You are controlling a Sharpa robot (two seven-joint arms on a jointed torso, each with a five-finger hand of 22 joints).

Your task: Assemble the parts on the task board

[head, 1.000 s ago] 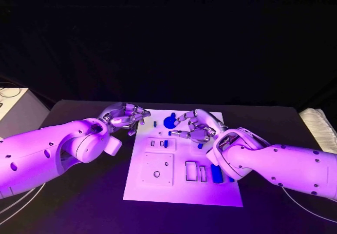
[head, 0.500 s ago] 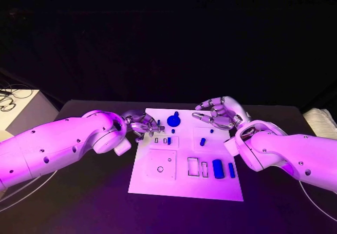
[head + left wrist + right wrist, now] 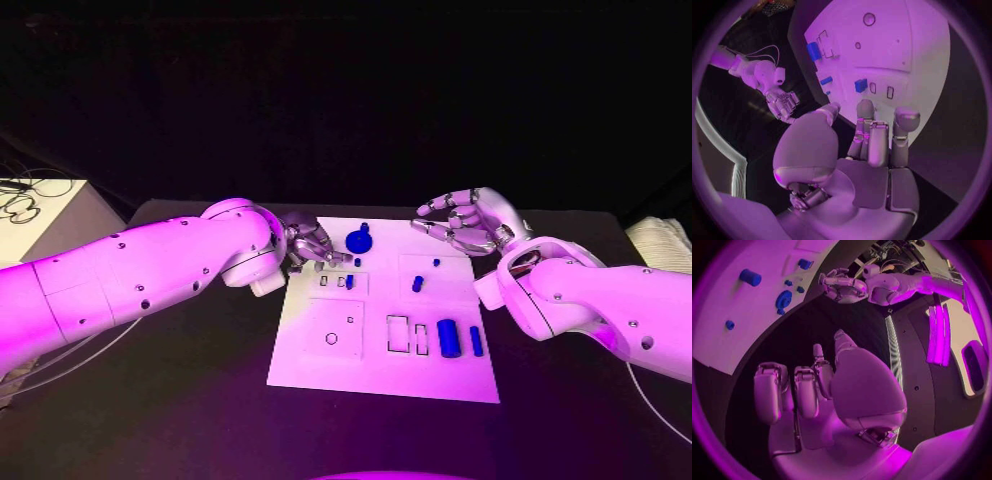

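Two hands, both mine, hang over the far end of the task board (image 3: 378, 375), and neither carries anything. My left hand (image 3: 306, 245) sits at the board's far left corner, fingers loosely curled above the small slots there; in my left wrist view the palm is bare and the fingers stand apart with nothing between them. I judge I hold it low and close because the small blue part (image 3: 349, 282) standing in the slot block is just beside my fingertips, and that seems the piece to work next.

My right hand (image 3: 464, 222) is lifted off the board's far right corner, fingers spread and half bent, palm empty in its own wrist view. I keep it raised and to the side, I think, so it leaves the left hand room.

The parts are scattered on the white plate: a round blue knob (image 3: 358, 240) near the far edge in the middle, a short blue peg (image 3: 417, 285) right of centre, and a thick blue cylinder (image 3: 449, 338) with a thinner blue bar (image 3: 476, 341) beside it near the right edge, next to two open rectangular slots. Those open slots suggest most of the assembly is not yet done.
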